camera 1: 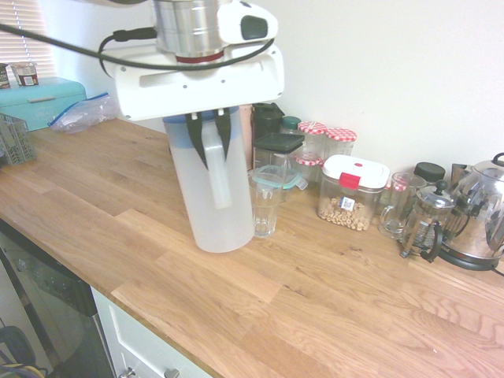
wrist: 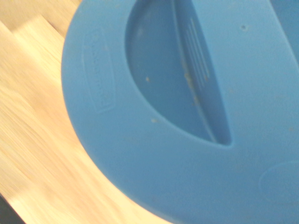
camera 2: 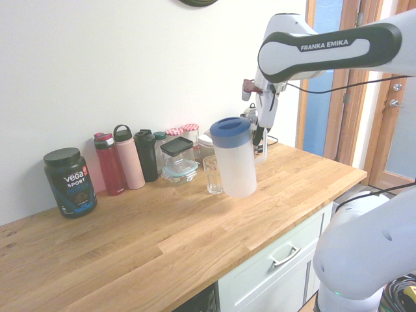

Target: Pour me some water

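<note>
From my screen, going left to right in the first outside view, I see a teal box [camera 1: 39, 101] at the far left with a clear plastic bag [camera 1: 85, 112] beside it. Next comes the pitcher [camera 1: 206, 189], pale plastic with a blue lid [wrist: 187, 116]. The gripper [camera 1: 207, 130] comes down from above with its dark fingers [camera 1: 223, 130] closed on the top of the pitcher's handle. In the second outside view the pitcher looks to hang a little above the wooden counter [camera 1: 315, 299], slightly tilted.

Just right of the pitcher stands an empty drinking glass [camera 1: 265, 206], very close to it. Behind the glass are a square tub with a black lid [camera 1: 277, 150] and jars with red checked lids [camera 1: 331, 142]. Further right is a box with a white lid and nuts inside [camera 1: 350, 193], then a glass mug [camera 1: 398, 206], a coffee press [camera 1: 425, 224] and a shiny kettle [camera 1: 480, 209] at the edge.

In the second outside view, a black tub [camera 2: 70, 182] and three tall bottles, red [camera 2: 109, 164], pink [camera 2: 129, 157] and dark green [camera 2: 147, 155], stand along the wall.
</note>
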